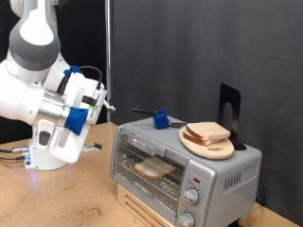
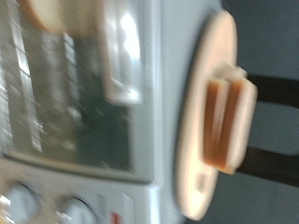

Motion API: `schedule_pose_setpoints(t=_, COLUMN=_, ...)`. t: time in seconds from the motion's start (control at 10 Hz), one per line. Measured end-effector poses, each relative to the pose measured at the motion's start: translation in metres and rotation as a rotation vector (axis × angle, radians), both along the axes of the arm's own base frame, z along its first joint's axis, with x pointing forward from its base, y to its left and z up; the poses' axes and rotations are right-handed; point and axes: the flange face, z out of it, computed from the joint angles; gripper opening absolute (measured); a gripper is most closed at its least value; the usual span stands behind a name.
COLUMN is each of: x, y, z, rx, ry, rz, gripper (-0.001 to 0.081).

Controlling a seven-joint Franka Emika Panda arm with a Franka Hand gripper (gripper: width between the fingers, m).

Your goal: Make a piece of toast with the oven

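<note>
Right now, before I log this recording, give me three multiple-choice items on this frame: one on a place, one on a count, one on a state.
1. Where is the round wooden board?
A. On top of the oven
B. Inside the oven
C. On the table beside the oven

2. How many round knobs show on the oven's front in the exterior view?
A. One
B. Two
C. Four

3. What is the state of the piece of toast?
A. Held between the gripper's fingers
B. Lying on the rack inside the oven, behind the glass door
C. Lying on the board

Answers: 1 A, the board rests on the oven's roof, bearing two more bread slices. 2 B, two knobs sit one above the other at the front's right end. 3 B, a slice shows through the glass, while the gripper hangs apart, to the oven's left in the exterior view.
</note>
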Motion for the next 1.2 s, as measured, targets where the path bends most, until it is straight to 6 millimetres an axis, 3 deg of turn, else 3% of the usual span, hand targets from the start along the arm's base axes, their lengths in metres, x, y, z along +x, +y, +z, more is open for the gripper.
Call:
schedule_pose_setpoints(t=0.2, x=0.021, y=-0.013, z=-0.015, rx=-0.027, ry=0.04, rz=-0.04, gripper=0.0806)
schedule_pose_setpoints(t=0.5, x=0.022, y=-0.009, z=-0.015, rx=-0.024, ry=0.063, rz=0.001, gripper=0.0806)
schedule_pose_setpoints(t=1.0, x=0.081, y=-0.002, z=-0.039, rx=0.017, ry=0.06, rz=-0.086, gripper=0.0806)
schedule_pose_setpoints(t=1.2, x=0.075, y=0.005, z=-0.037, rx=0.1, ry=0.068, rz=0.001, gripper=0.0806)
